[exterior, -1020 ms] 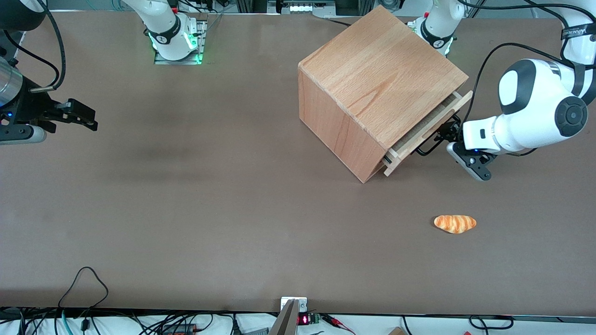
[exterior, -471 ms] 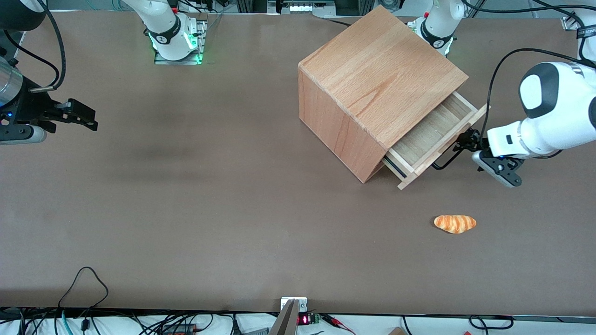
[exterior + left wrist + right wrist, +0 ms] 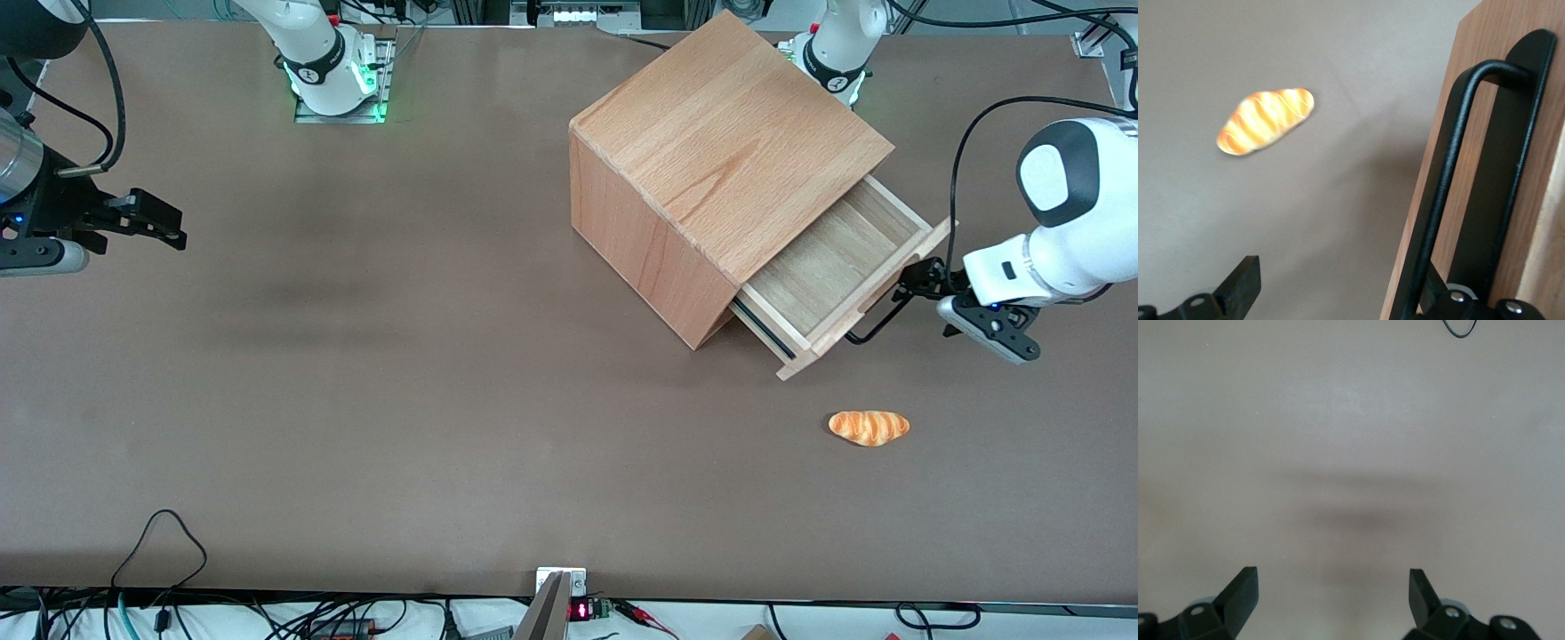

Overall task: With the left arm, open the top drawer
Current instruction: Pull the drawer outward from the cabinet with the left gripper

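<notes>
The top drawer stands pulled well out of the wooden cabinet, and its bare wood inside shows. A thin black wire handle sticks out from the drawer's front panel. The left arm, white with black caps, reaches in from the working arm's end of the table. Its gripper is at the handle. In the left wrist view the gripper is open: one finger hangs free over the table, while the other sits between the handle and the front panel, hooked inside the loop.
An orange bread roll lies on the brown table, nearer the front camera than the drawer; it also shows as the roll in the left wrist view. Arm bases and cables line the table's edges.
The drawer has slid from almost shut to well out of the cabinet. The gripper has moved away from the cabinet with the handle, toward the working arm's end of the table.
</notes>
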